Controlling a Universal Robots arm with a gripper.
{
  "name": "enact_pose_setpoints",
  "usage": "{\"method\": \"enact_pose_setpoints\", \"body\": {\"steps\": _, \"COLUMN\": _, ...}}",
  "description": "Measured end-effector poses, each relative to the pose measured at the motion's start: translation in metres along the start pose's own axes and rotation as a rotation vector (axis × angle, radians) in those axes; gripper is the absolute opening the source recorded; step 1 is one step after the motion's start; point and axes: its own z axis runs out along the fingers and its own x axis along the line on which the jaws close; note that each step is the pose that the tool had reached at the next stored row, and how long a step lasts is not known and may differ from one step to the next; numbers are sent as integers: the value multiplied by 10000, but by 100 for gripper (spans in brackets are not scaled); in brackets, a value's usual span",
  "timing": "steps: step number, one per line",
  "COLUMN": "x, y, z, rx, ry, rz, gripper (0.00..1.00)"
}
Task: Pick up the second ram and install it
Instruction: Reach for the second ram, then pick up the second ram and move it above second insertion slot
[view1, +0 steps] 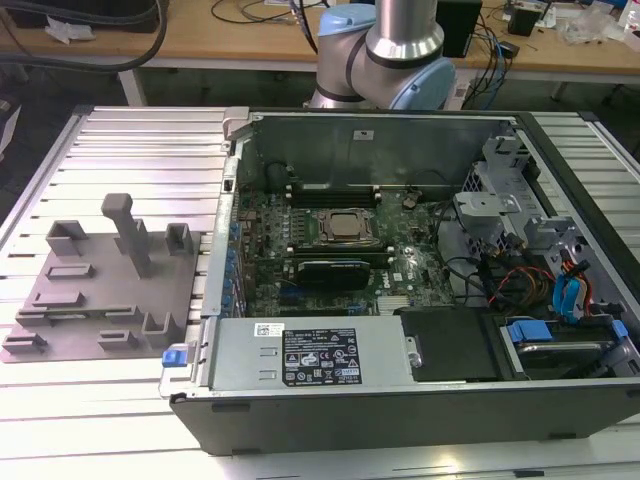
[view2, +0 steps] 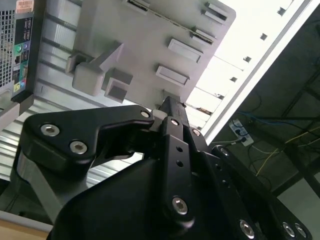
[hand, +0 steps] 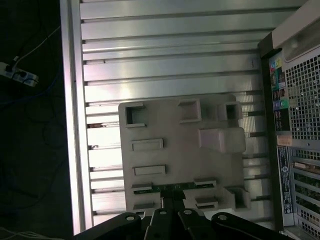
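**Gripper poised over the parts tray, ram not yet lifted**

In the first wrist view the black fingers look drawn in narrow, tips together, with nothing between them that I can make out. Past those tips lies the second ram, a thin green stick resting across a pair of small cradles on the grey parts tray. The tray sits on the slotted metal table, just beside the open computer case.

To my eye the pick is the step in hand. Doing it well means spreading wide enough to straddle the stick and coming down square over its middle. The flat pads should pinch the long faces, not the chips' corners. The cradle walls sit close at either end, so a centred, level grip and a straight lift would keep the stick from snagging or tipping.

The tray's other pockets and its tall post hold nothing I can see. Inside the case the processor sits mid-board. A wider black card stands on its near side, and long slots run along the far side.
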Motion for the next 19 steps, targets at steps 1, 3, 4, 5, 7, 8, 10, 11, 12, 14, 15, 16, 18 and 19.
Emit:
{"method": "enact_pose_setpoints", "body": {"steps": 1, "x": 0, "y": 0, "z": 0, "rx": 0, "ry": 0, "rz": 1, "gripper": 8}}
{"method": "enact_pose_setpoints", "body": {"steps": 3, "x": -1, "y": -1, "z": 0, "rx": 0, "ry": 1, "rz": 1, "gripper": 8}}
{"method": "enact_pose_setpoints", "body": {"steps": 4, "x": -3, "y": 0, "z": 0, "rx": 1, "ry": 0, "rz": 1, "gripper": 8}}
{"method": "enact_pose_setpoints", "body": {"steps": 5, "x": -3, "y": 0, "z": 0, "rx": 1, "ry": 0, "rz": 1, "gripper": 8}}
{"method": "enact_pose_setpoints", "body": {"steps": 7, "x": -4, "y": 0, "z": 0, "rx": 1, "ry": 0, "rz": 1, "gripper": 8}}
{"method": "enact_pose_setpoints", "body": {"steps": 8, "x": -4, "y": 0, "z": 0, "rx": 0, "ry": 0, "rz": 1, "gripper": 8}}
{"method": "enact_pose_setpoints", "body": {"steps": 10, "x": -4, "y": 0, "z": 0, "rx": 1, "ry": 0, "rz": 1, "gripper": 8}}
{"method": "enact_pose_setpoints", "body": {"steps": 11, "x": -4, "y": 0, "z": 0, "rx": 1, "ry": 0, "rz": 1, "gripper": 8}}
{"method": "enact_pose_setpoints", "body": {"steps": 12, "x": -4, "y": 0, "z": 0, "rx": 1, "ry": 1, "rz": 1, "gripper": 8}}
{"method": "enact_pose_setpoints", "body": {"steps": 14, "x": -5, "y": 0, "z": 0, "rx": 1, "ry": 0, "rz": -3, "gripper": 8}}
{"method": "enact_pose_setpoints", "body": {"steps": 15, "x": -5, "y": 0, "z": 0, "rx": -1, "ry": 3, "rz": -50, "gripper": 8}}
{"method": "enact_pose_setpoints", "body": {"steps": 16, "x": -5, "y": 0, "z": 0, "rx": -3, "ry": 7, "rz": -151, "gripper": 8}}
{"method": "enact_pose_setpoints", "body": {"steps": 18, "x": -5, "y": 0, "z": 0, "rx": -17, "ry": 33, "rz": -732, "gripper": 8}}
{"method": "enact_pose_setpoints", "body": {"steps": 19, "x": -4, "y": 0, "z": 0, "rx": -28, "ry": 52, "rz": -1160, "gripper": 8}}
